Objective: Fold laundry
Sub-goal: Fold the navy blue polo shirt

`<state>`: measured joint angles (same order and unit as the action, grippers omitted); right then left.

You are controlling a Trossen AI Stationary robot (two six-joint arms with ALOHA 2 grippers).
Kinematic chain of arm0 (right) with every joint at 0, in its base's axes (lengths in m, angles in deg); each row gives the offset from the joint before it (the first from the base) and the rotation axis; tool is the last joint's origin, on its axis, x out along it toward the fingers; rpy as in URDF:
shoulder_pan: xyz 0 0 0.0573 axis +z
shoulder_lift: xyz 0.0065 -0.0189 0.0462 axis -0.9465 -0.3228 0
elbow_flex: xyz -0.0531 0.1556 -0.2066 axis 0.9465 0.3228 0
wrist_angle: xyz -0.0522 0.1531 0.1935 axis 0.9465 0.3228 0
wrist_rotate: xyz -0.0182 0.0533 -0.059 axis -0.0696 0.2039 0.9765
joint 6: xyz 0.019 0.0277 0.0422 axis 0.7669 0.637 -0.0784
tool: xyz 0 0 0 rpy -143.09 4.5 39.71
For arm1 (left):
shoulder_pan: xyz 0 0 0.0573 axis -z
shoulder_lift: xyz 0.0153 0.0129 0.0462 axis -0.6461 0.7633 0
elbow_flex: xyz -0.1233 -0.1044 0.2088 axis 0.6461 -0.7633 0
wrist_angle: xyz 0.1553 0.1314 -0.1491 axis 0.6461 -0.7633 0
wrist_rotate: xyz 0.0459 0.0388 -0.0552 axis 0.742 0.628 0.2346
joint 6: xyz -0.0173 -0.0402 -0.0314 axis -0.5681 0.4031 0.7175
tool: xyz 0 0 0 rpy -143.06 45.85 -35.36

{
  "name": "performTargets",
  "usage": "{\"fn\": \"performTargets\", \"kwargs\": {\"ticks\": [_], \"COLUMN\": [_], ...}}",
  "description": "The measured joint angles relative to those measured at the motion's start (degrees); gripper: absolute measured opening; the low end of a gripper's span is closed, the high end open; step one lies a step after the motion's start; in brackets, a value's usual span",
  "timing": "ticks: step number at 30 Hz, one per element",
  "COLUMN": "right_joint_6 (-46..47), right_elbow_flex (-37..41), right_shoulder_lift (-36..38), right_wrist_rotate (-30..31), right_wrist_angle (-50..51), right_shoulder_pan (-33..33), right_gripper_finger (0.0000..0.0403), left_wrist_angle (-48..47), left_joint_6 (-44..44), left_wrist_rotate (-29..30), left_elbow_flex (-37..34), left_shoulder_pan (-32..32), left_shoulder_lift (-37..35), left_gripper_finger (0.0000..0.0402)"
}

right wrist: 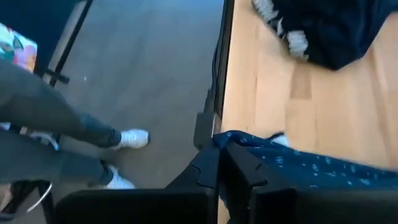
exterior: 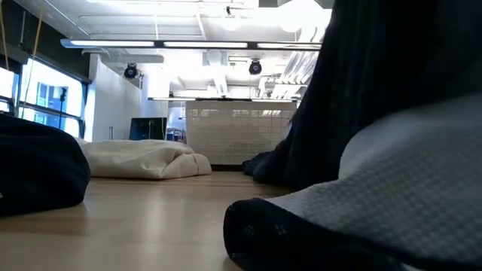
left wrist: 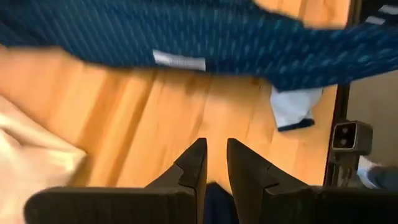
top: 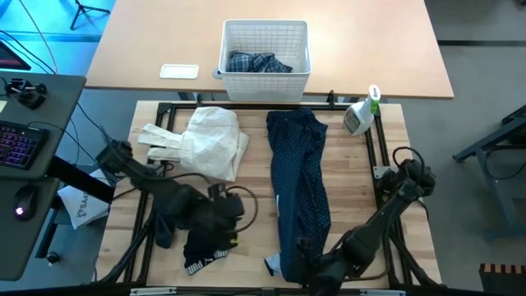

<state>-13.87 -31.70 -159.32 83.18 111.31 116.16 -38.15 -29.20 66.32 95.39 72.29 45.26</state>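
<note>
The navy dotted shirt lies stretched from the far side to the near edge, right of centre. Its near end rises close before the low view. My right gripper is shut on that near end. Black pieces lie in a heap at the near left, one with a white-lettered band. My left gripper hovers above them with nothing between its nearly shut fingers. The plaid shirt sits in the white basket on the far table. My left gripper has nothing between its two fingers, whose ends stand slightly apart. It slants down from the table's left. My right gripper pinches the navy shirt's near edge between its two fingers, slanting down from the table's right. The edge is raised off the wood, and the rest of the shirt lies on the table.
A cream cloth lies bunched at the far left of the table. A spray bottle stands at the far right corner. The black frame rail runs along the near edge, and a person's legs stand on the floor beyond it.
</note>
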Motion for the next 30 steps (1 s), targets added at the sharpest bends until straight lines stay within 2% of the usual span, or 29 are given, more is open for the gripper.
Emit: {"fn": "performTargets", "kwargs": {"ticks": [5, 9, 12, 14, 17, 21, 23, 25, 30], "right_joint_6": [7.2, 12.7, 20.4, 26.2, 27.9, 19.6, 15.8, 14.5, 18.0], "right_elbow_flex": [0.0, 0.1, 0.1, 0.1, 0.1, 0.1, 0.1, 0.1, 0.1], "right_shoulder_lift": [-4.2, -6.5, -6.6, -6.4, -6.3, -7.6, -9.3, -11.4, -17.1], "right_wrist_rotate": [-5.9, -10.1, -14.7, -15.5, -10.5, 5.2, 8.6, 8.7, 1.5], "right_wrist_angle": [1.8, 1.9, 2.4, 2.1, -0.4, -1.0, -0.2, 2.1, 8.3], "right_shoulder_pan": [0.0, 0.0, -0.3, -0.4, 0.0, 0.6, 0.2, -0.9, -2.9], "right_gripper_finger": [0.0055, 0.0118, 0.0159, 0.0179, 0.0197, 0.0205, 0.0205, 0.0204, 0.0183], "left_wrist_angle": [0.1, 0.1, 0.2, 0.3, 0.2, 0.4, 1.9, 2.4, 2.3], "left_joint_6": [-2.9, -5.4, -7.4, -7.8, -7.8, -7.4, -6.1, -5.1, -6.2], "left_wrist_rotate": [6.4, 7.1, 7.1, 6.8, 6.8, 7.5, 8.2, 8.2, 7.1], "left_elbow_flex": [0.0, 0.0, 0.0, 0.0, 0.0, 0.0, -0.2, -0.3, -0.4], "left_shoulder_pan": [2.9, 4.0, 5.1, 6.0, 7.5, 9.0, 9.2, 9.2, 9.2], "left_shoulder_lift": [-1.3, -1.5, -1.5, -1.5, -1.5, -1.5, -1.5, -1.5, -1.5], "left_gripper_finger": [0.0049, 0.0049, 0.0049, 0.0049, 0.0049, 0.0049, 0.0049, 0.0049, 0.0049]}}
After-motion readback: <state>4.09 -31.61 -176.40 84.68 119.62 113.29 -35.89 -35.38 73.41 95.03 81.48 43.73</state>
